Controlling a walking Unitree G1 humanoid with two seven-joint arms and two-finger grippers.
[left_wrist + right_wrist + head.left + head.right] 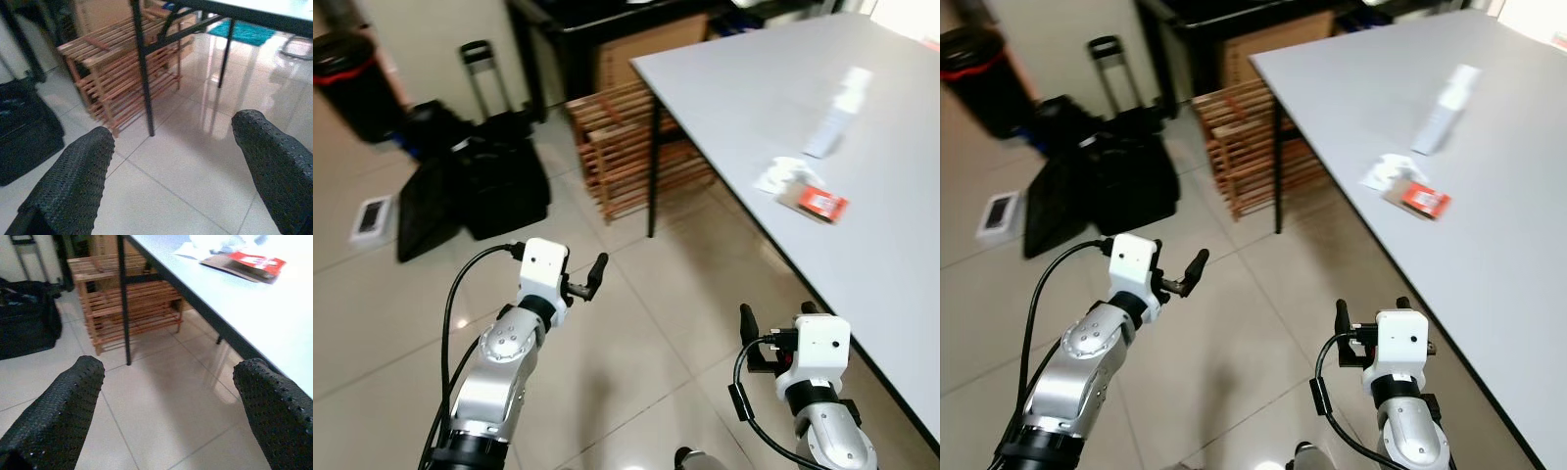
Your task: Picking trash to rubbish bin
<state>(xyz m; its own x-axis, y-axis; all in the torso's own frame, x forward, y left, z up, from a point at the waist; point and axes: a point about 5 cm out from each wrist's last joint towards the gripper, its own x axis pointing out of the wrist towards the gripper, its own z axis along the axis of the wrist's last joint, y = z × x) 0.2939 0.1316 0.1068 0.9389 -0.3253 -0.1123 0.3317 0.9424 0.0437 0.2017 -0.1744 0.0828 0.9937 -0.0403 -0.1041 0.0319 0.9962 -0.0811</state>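
Observation:
A red and brown wrapper [813,203] lies on the grey table [862,264] to my right, and in the right wrist view the wrapper [254,262] sits near the table's edge. Crumpled white paper [783,174] touches it, and a white bottle [837,113] lies farther back. A black bin with a red band [352,83] stands at the far left by the wall. My left gripper [592,279] is open over the floor tiles, holding nothing. My right gripper [776,313] is open beside the table's edge, about level with its top, also holding nothing.
A wooden slatted rack [626,147] stands under the table's far corner beside a black table leg [654,166]. Black bags [480,176] and a trolley handle [480,59] sit on the floor at the left. A white flat device [372,217] lies on the tiles.

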